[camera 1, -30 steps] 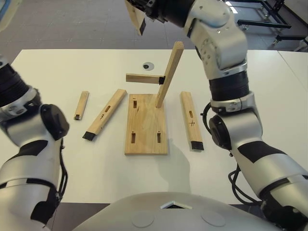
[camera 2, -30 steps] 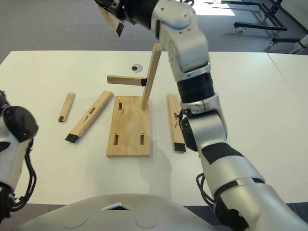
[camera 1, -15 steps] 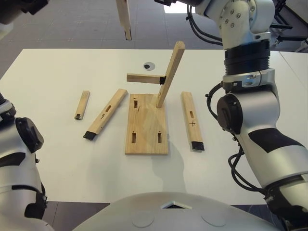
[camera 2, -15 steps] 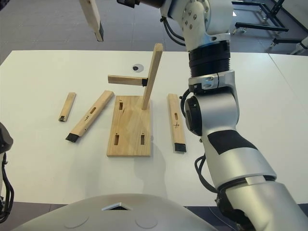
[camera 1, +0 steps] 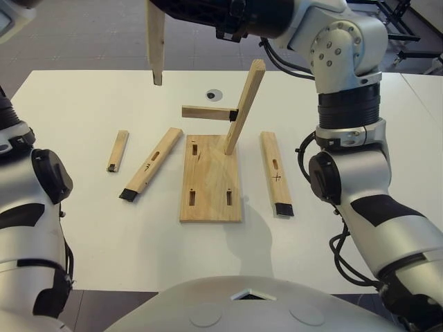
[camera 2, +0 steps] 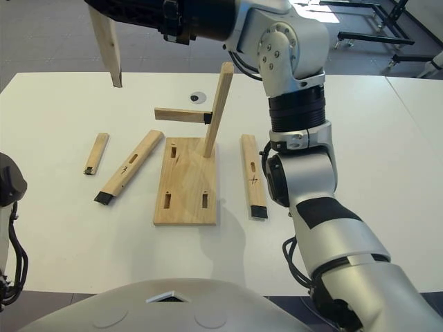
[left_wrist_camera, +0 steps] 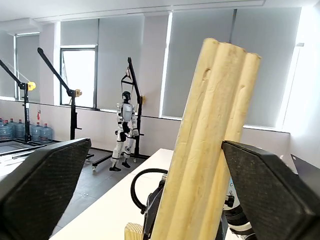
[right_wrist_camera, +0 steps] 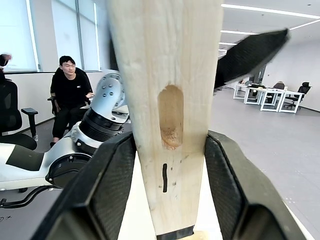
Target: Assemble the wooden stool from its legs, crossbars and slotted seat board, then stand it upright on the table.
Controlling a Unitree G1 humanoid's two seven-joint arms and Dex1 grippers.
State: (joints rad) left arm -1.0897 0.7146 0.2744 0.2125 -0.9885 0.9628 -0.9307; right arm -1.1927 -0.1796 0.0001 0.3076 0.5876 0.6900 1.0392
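Observation:
My right gripper (right_wrist_camera: 170, 150) is shut on a wooden leg (camera 1: 155, 41), which hangs upright high over the table's far left. My left gripper (left_wrist_camera: 156, 142) is open, with a wooden leg (left_wrist_camera: 215, 130) between its spread fingers and a gap on the left side only. The slotted seat board (camera 1: 210, 178) lies flat mid-table. One leg (camera 1: 246, 104) leans in the board's far right slot, and a crossbar (camera 1: 206, 113) juts left from it. Loose legs lie to the left (camera 1: 151, 163) and right (camera 1: 276, 173) of the board. A short crossbar (camera 1: 118, 150) lies farther left.
A small round grommet (camera 1: 212, 94) sits in the white table (camera 1: 83, 221) beyond the board. My right arm (camera 1: 342, 83) arches over the table's right side and across its far edge. Bare tabletop lies in front of the board.
My right arm has swung the held leg leftward, from above the board's far end to over the table's far left. My left arm has come down a little at the upper left.

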